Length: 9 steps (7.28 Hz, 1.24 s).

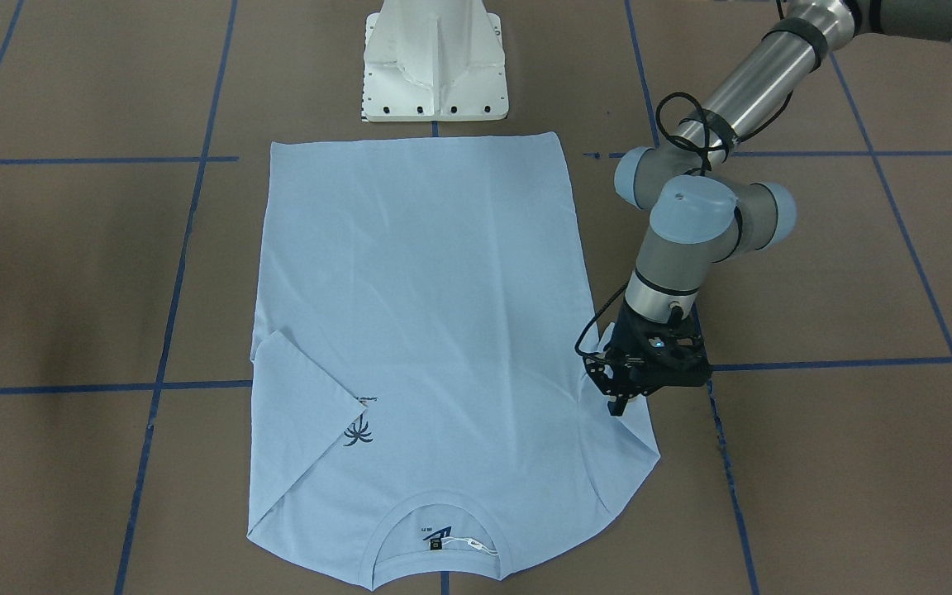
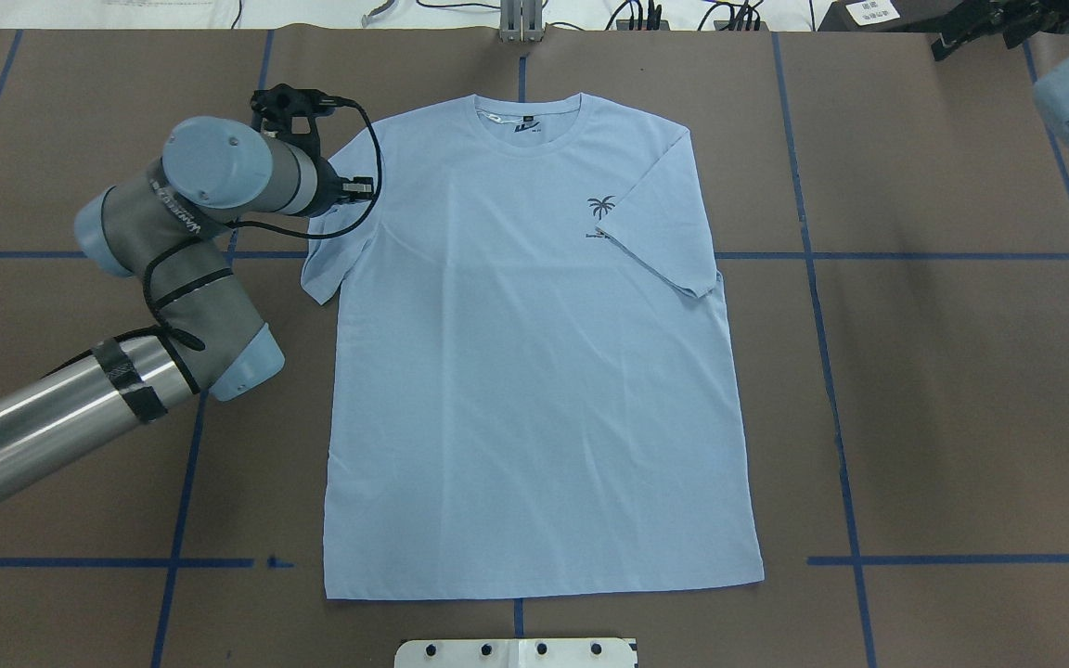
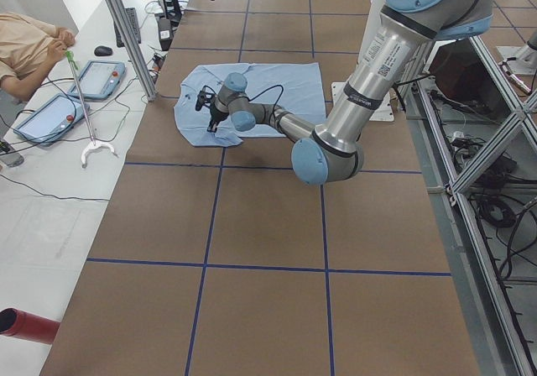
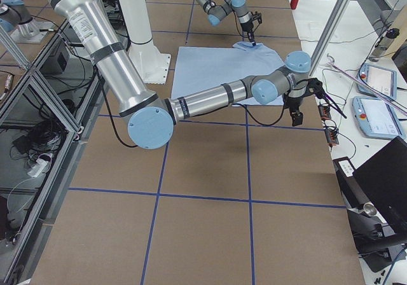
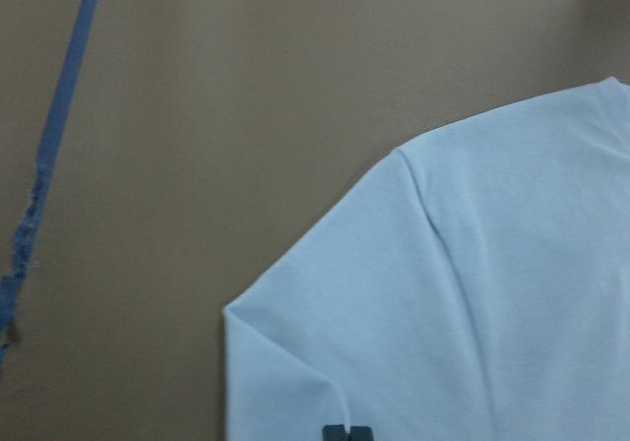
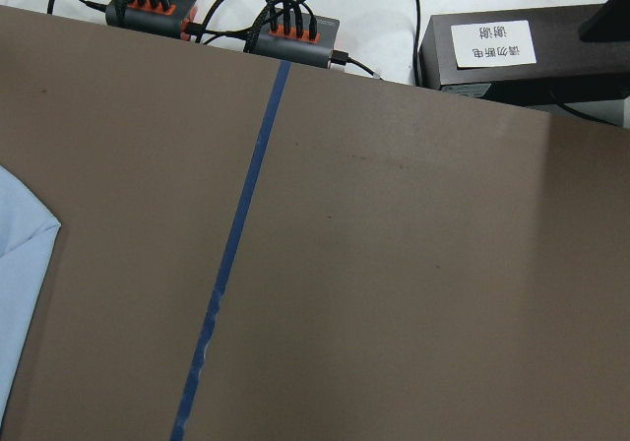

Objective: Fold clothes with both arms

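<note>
The light blue T-shirt (image 2: pixel 534 371) lies flat, print side up, with its collar (image 1: pixel 436 529) at the far edge from the robot. Its sleeve on my right side (image 2: pixel 664 246) is folded in beside the palm print (image 2: pixel 601 208). My left gripper (image 1: pixel 616 405) points down at a slant on the other sleeve (image 5: pixel 413 293). Its fingertips (image 5: pixel 336 433) are together, pinching a crease of the sleeve cloth. My right gripper (image 4: pixel 294 110) hangs beyond the shirt near the table's far edge; it is wide open.
The white pedestal base (image 1: pixel 435 62) stands just behind the shirt's hem. Blue tape lines (image 1: pixel 831 362) cross the brown table. Power strips (image 6: pixel 290 37) and a black box (image 6: pixel 512 57) sit past the far edge. A person (image 3: pixel 25 44) sits by tablets (image 3: pixel 46 116).
</note>
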Available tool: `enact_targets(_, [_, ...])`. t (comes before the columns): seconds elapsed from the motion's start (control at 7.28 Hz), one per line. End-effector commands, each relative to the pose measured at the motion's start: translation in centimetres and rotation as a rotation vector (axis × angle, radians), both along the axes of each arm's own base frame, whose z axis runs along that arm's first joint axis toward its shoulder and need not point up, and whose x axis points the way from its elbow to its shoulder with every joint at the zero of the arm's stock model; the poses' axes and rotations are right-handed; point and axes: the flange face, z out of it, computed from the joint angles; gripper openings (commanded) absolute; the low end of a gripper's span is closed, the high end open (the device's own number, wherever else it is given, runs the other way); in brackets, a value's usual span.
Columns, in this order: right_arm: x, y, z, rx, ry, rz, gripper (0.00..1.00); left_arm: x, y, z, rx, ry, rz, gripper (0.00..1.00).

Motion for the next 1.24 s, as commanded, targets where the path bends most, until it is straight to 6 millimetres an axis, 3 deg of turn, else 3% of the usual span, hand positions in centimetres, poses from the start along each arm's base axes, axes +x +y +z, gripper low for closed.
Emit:
enact_targets(0.0, [-0.1,0.0,0.0,-0.001,0.000,-0.001,1.00,3.6,1.5,-4.0,-0.029,0.026,0.015,0.00])
enact_targets(0.55, [-0.1,0.0,0.0,0.000,-0.001,0.000,1.00,7.2,1.1,-5.2,-0.064,0.024,-0.004,0.00])
enact_targets(1.1, [-0.3,0.1,0.0,0.000,-0.001,-0.003,1.00,8.5,0.9,-6.2,-0.092,0.039,-0.024,0.00])
